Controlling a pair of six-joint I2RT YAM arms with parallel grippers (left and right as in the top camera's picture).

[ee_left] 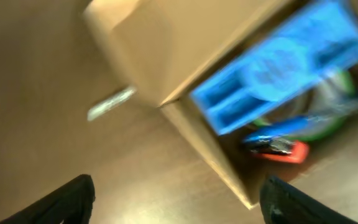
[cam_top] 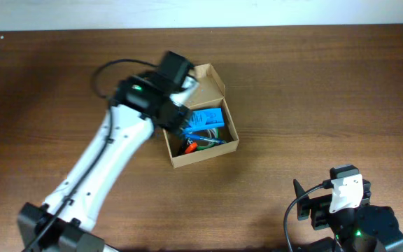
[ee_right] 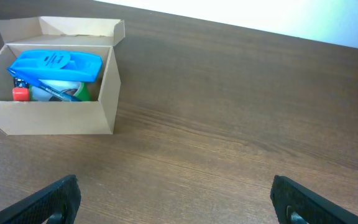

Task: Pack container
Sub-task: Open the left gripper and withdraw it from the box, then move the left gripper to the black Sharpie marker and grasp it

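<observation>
Left pincer [ee_left: 178,190] wide open, empty, over container [cam_top: 205,155] edge; right pincer [ee_right: 174,190] wide open, empty.

Setting: robot test bench, likely a lab
Evidence: cabled left arm [cam_top: 103,161] and right arm [cam_top: 359,224] at a dark wood-grain tabletop [cam_top: 313,84]
Backdrop: plain pale wall [cam_top: 201,10] beyond it

No writing can be read on the container [ee_right: 48,118] or its contents.
</observation>
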